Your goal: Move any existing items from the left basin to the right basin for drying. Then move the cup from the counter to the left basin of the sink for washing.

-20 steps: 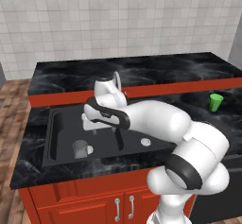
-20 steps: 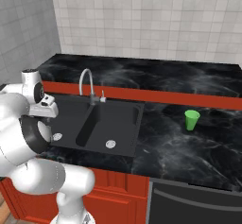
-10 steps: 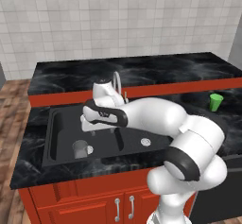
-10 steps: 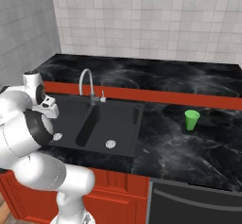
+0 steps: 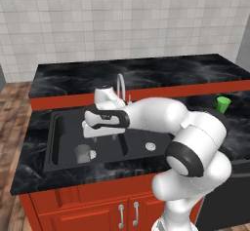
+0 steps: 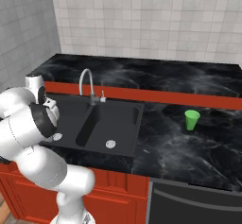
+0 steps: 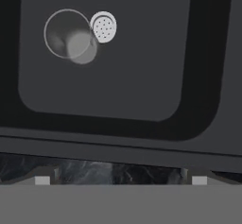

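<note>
The arm has eased toward the left basin [image 5: 66,140] and grey tumbler [image 7: 68,35]; pincer [image 7: 120,176] spread wide

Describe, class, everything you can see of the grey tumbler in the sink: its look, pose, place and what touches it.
The grey tumbler is small, dull and translucent, with a round open rim and no handle. It stands upright on the floor of the left basin, toward the front, right beside the round silver drain, which it seems partly to overlap in the hand view. Nothing grips it: the gripper hangs above and apart from it. It looks empty.
</note>
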